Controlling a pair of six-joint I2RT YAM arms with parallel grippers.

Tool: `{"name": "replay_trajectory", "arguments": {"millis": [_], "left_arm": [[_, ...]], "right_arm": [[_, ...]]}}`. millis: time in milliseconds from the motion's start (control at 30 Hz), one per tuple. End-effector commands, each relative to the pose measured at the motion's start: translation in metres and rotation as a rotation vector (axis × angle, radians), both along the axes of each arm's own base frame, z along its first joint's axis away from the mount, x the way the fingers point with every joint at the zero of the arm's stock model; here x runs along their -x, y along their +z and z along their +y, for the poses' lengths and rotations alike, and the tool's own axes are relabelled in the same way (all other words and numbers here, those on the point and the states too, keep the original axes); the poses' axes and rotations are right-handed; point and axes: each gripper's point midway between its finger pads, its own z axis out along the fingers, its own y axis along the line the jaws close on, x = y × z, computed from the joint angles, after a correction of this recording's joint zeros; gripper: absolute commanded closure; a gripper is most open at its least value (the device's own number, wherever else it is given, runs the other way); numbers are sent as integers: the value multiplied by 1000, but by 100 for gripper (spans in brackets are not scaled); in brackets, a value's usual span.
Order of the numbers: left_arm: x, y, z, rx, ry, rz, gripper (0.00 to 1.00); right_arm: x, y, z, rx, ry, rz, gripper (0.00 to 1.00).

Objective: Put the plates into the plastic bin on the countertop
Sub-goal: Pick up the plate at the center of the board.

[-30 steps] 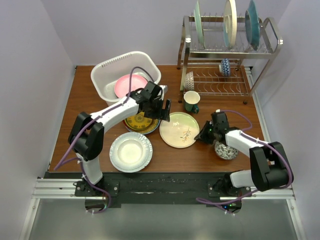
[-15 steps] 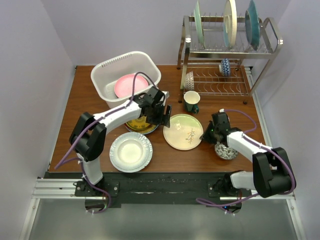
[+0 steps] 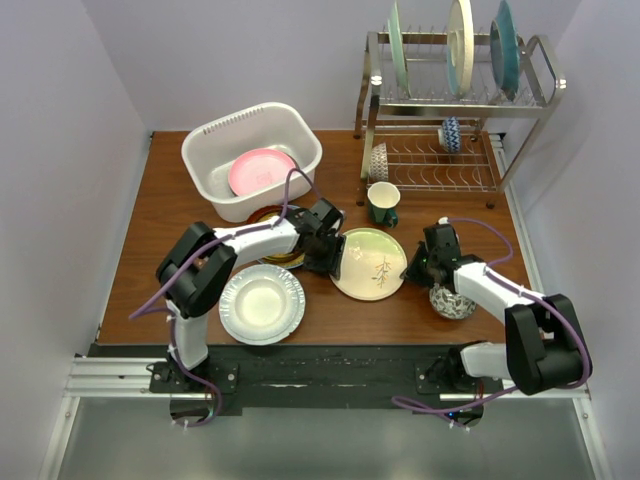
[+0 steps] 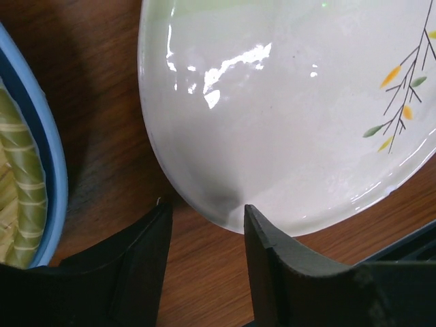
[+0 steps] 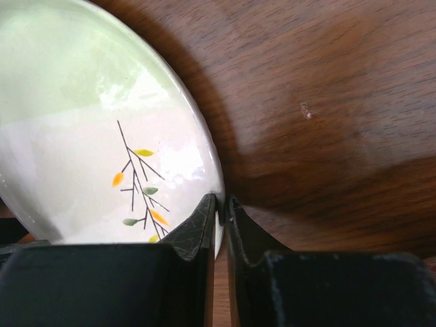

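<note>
One cream plate sat on the countertop, in the middle of the frame. The right gripper pinched its right rim tight. The left gripper was at its left rim with fingers apart. A yellow plate lay just left of that gripper. At the upper left, the bin held a pink plate.

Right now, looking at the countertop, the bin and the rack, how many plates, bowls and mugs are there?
Plates: 7 (1 in the bin, 3 on the countertop, 3 in the rack)
Bowls: 3
Mug: 1
Total: 11
</note>
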Motion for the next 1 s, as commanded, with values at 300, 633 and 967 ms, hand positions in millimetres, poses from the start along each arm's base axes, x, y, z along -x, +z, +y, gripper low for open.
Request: {"name": "replay_trajectory", "arguments": {"millis": [300, 633, 967], "left_arm": [[-9, -18, -18, 106, 227, 17, 71], [0, -24, -17, 110, 273, 49, 100], [-8, 20, -6, 122, 315, -36, 100]], "right_arm": [[14, -21, -12, 76, 16, 82, 94], [15, -22, -8, 61, 33, 90, 92], [10, -14, 12, -31, 107, 67, 65]]}}
